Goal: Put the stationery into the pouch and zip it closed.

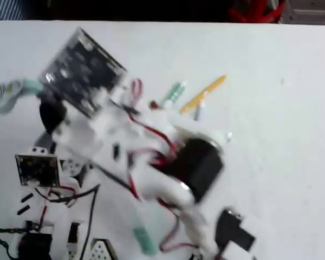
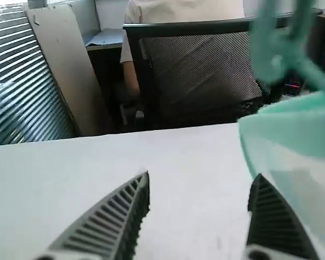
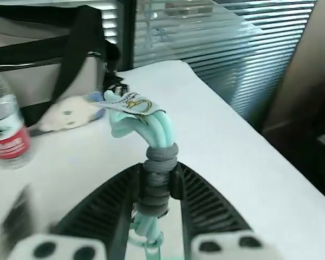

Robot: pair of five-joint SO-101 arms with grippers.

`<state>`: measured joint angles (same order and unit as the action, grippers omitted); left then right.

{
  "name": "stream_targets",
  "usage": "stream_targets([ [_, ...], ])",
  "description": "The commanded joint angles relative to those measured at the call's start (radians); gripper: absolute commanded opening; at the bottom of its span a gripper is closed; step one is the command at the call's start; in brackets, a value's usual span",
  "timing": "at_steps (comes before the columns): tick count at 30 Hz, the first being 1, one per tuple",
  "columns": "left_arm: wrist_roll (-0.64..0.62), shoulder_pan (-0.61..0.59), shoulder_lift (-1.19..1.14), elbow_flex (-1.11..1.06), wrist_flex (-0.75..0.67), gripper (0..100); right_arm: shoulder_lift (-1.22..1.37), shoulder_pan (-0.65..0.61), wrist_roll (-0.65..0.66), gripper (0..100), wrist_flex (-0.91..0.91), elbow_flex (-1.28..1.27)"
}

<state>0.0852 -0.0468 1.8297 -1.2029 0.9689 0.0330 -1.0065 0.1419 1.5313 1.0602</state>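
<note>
Clamping a teal cord (image 3: 162,132), the right gripper (image 3: 158,174) is holding it over the table (image 3: 233,141); left gripper (image 2: 201,177) is hanging open beside the teal pouch (image 2: 292,157).

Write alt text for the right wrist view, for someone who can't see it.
The right gripper is clamped on a mint-green cord bundle bound with a grey band, above a white table. Behind stand a water bottle and a grey bag.
</note>
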Motion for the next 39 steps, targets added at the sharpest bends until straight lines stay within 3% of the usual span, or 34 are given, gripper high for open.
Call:
stream_targets([
  [1,-0.009,0.09,-0.004,0.008,0.026,29,0.041,0.09,-0.009,1.9,-0.113,0.015],
  [7,-0.005,0.074,-0.002,0.031,0.083,29,0.116,0.182,-0.009,1.9,-0.231,0.011],
  [14,-0.012,0.033,-0.002,0.276,0.296,29,0.163,0.202,-0.009,1.9,-0.234,0.014],
  [25,-0.14,0.079,-0.002,0.221,0.264,30,0.036,0.064,-0.064,1.9,-0.036,0.103],
  [32,-0.138,0.079,-0.002,0.37,0.411,30,-0.021,0.148,-0.064,1.9,0.004,0.114],
  [39,-0.074,0.047,-0.002,0.377,0.413,30,-0.024,0.165,-0.063,1.9,0.077,0.124],
])
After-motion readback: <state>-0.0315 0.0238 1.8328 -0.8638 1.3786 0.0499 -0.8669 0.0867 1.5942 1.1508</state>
